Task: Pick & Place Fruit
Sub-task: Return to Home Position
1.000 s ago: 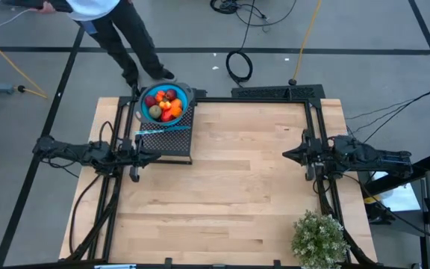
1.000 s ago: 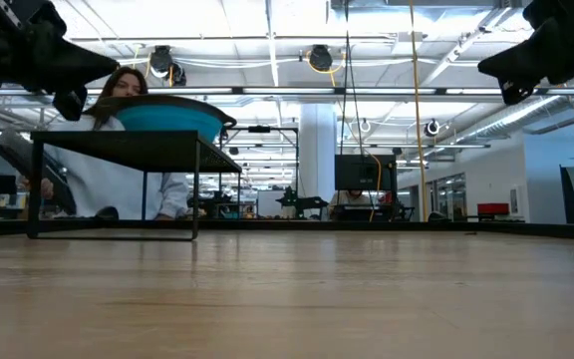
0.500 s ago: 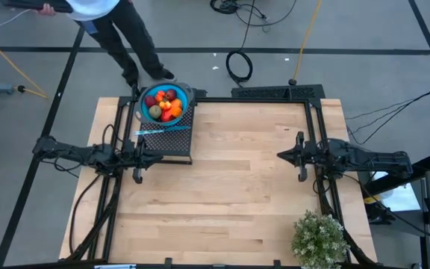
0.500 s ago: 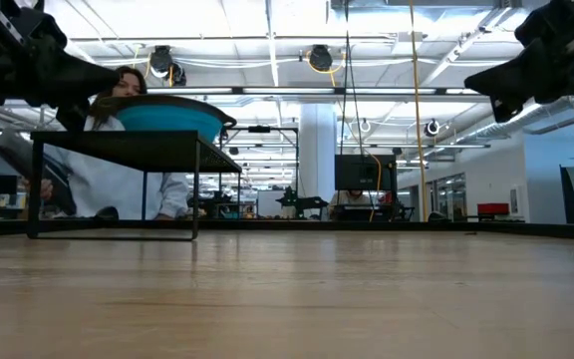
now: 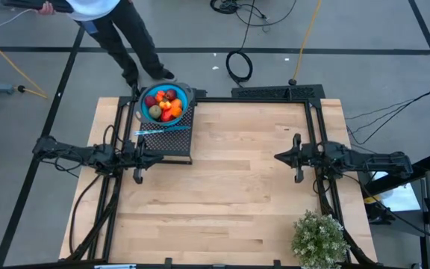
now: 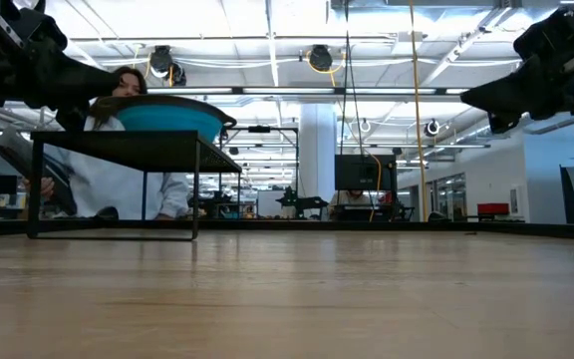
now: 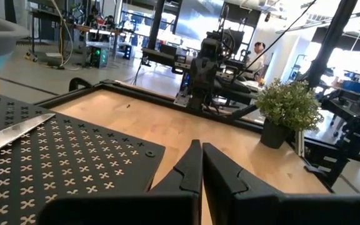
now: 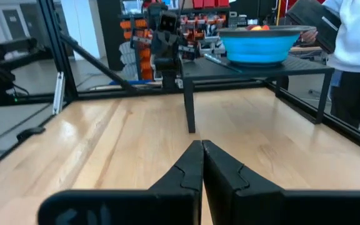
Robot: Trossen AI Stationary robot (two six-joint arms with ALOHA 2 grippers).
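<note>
Your fruit [image 5: 164, 104] sits in the bowl [image 5: 141, 100] on the shelf [image 5: 172, 142]. Left gripper [image 5: 158, 157] beside the shelf and right gripper [image 5: 277, 157] opposite: fingers closed, empty.

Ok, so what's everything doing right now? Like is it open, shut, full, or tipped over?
blue bowl: upright on the shelf
fruit: piled in the blue bowl
knife: lying flat on the shelf, beside the bowl
left gripper: shut, empty, by the shelf
right gripper: shut, empty, above the table
potted plant: upright at the table's corner
</note>
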